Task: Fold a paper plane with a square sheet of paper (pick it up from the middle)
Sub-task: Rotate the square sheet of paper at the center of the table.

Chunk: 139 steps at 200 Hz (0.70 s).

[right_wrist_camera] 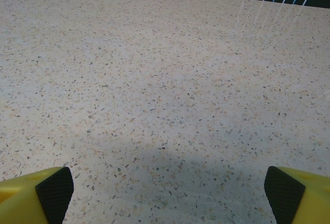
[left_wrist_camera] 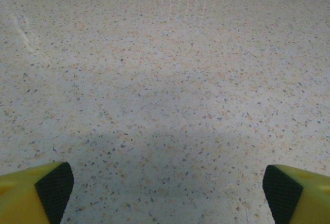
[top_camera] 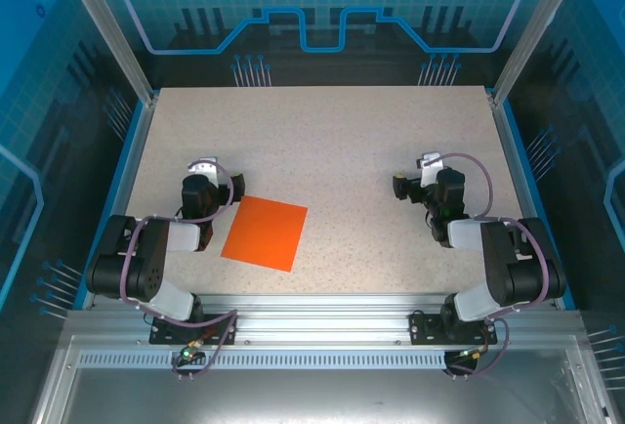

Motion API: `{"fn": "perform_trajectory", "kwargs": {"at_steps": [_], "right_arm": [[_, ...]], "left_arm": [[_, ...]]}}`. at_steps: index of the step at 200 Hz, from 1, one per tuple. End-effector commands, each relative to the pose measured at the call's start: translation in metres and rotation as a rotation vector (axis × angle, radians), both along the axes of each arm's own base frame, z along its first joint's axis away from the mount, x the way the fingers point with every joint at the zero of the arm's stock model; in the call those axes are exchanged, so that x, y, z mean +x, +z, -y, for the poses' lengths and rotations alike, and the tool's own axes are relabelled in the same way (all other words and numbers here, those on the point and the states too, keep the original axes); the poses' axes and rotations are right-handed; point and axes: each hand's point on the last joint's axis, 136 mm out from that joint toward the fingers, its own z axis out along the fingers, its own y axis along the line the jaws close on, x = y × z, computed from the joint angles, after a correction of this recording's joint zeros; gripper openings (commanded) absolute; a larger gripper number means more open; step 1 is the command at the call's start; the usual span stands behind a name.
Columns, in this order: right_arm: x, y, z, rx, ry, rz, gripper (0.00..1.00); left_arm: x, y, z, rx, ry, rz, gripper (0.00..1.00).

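Observation:
The square sheet of paper (top_camera: 265,233), bright orange and flat, lies on the speckled table (top_camera: 322,150) near its front, slightly rotated. My left gripper (top_camera: 202,170) rests just left of the sheet's far left corner, apart from it. In the left wrist view its yellow fingers (left_wrist_camera: 36,193) with black pads stand wide apart over bare table, so the left gripper (left_wrist_camera: 167,193) is open and holds nothing. My right gripper (top_camera: 427,168) is on the right side of the table, well away from the paper. It is open too, with its fingers (right_wrist_camera: 296,193) spread over bare table and the right gripper (right_wrist_camera: 167,193) empty.
A raised blue rim (top_camera: 125,165) borders the table on the left and right. Dark walls patterned in blue, with metal posts (top_camera: 103,23) enclose the space. An aluminium rail (top_camera: 312,312) carries both arm bases at the near edge.

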Motion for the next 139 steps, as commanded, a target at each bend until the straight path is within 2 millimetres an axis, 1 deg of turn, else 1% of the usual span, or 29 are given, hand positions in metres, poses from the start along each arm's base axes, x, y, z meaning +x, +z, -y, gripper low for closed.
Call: {"fn": "perform_trajectory", "kwargs": {"at_steps": [1, 19, 36, 139], "right_arm": [[0.0054, 0.0057, 0.004, -0.003, 0.0, 0.014, 1.0], [0.0056, 0.0061, 0.0038, -0.002, 0.001, 0.015, 0.99], [0.0054, 0.0057, 0.0041, -0.003, 0.0, 0.014, 0.99], [0.0057, 0.0063, 0.0042, 0.008, 0.006, 0.014, 0.99]], "left_arm": [[0.0078, 0.0138, -0.0014, -0.006, -0.01, 0.039, 0.98], [0.0078, 0.0138, -0.0011, -0.004, -0.012, 0.039, 0.99], [0.009, 0.0138, 0.0057, -0.007, -0.053, 0.033, 0.99], [0.0087, 0.0135, 0.0063, -0.006, -0.057, 0.032, 0.98]]}}
